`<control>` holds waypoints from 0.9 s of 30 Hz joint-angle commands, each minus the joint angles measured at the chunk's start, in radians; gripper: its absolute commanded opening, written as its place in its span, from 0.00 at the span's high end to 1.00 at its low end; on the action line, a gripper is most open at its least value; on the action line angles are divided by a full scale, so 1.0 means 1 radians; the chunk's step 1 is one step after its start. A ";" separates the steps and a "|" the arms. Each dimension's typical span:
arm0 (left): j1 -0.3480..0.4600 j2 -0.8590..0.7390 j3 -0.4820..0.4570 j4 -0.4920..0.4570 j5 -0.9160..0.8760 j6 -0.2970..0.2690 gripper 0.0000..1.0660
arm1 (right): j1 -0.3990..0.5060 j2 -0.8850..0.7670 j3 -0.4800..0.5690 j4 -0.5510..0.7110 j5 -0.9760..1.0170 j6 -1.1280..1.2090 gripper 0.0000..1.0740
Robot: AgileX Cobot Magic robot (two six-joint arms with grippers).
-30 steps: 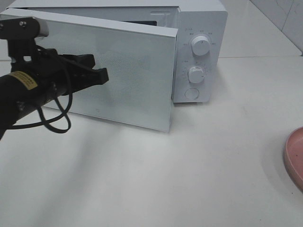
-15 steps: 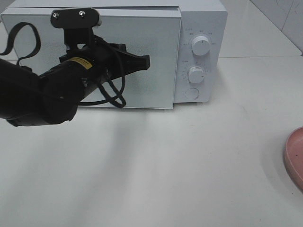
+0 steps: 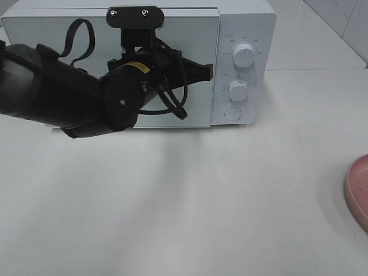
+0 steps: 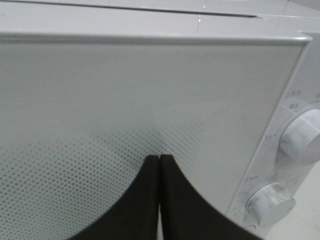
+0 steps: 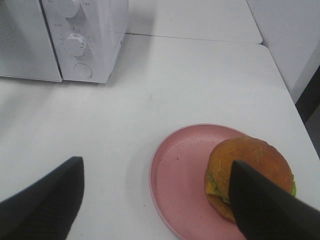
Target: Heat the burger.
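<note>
Pressing my left gripper (image 4: 159, 165) vs the microwave (image 3: 244, 34) door (image 3: 190, 109), fingers clenched tight together w/ nothing between them, tips on the dotted window near the door's knob-side edge. Door sits flush w/ the microwave front. Two knobs (image 3: 244, 56) & a round button (image 3: 232, 113) are just beside my gripper, on the panel. My right gripper (image 5: 155, 200) hangs spread wide over the table (image 3: 230, 201), well apart from the microwave, holding nothing. Burger (image 5: 250, 175) sits on the pink plate (image 5: 182, 170), off-center toward the side away from the microwave, beside my right finger.
</note>
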 commanded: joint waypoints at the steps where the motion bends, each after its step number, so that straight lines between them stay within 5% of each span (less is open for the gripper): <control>1: 0.014 0.024 -0.055 -0.120 -0.055 0.078 1.00 | -0.007 -0.025 0.000 0.002 0.000 -0.001 0.30; 10: 0.014 0.033 -0.078 -0.126 -0.028 0.125 1.00 | -0.007 -0.025 0.000 0.002 0.000 -0.001 0.30; 22: -0.015 -0.091 -0.077 -0.125 0.394 0.180 1.00 | -0.007 -0.025 0.000 0.002 0.000 -0.001 0.30; 23: -0.015 -0.105 -0.077 -0.125 0.496 0.184 0.88 | -0.007 -0.025 0.000 0.002 0.000 -0.001 0.30; 25: -0.015 -0.111 -0.077 -0.124 0.537 0.185 0.81 | -0.007 -0.025 0.000 0.002 0.000 -0.001 0.30; 26: -0.015 -0.122 -0.077 -0.121 0.630 0.185 0.58 | -0.007 -0.025 0.000 0.002 0.000 -0.001 0.30; 27: -0.015 -0.122 -0.077 -0.121 0.630 0.185 0.58 | -0.007 -0.025 0.000 0.002 0.000 -0.001 0.30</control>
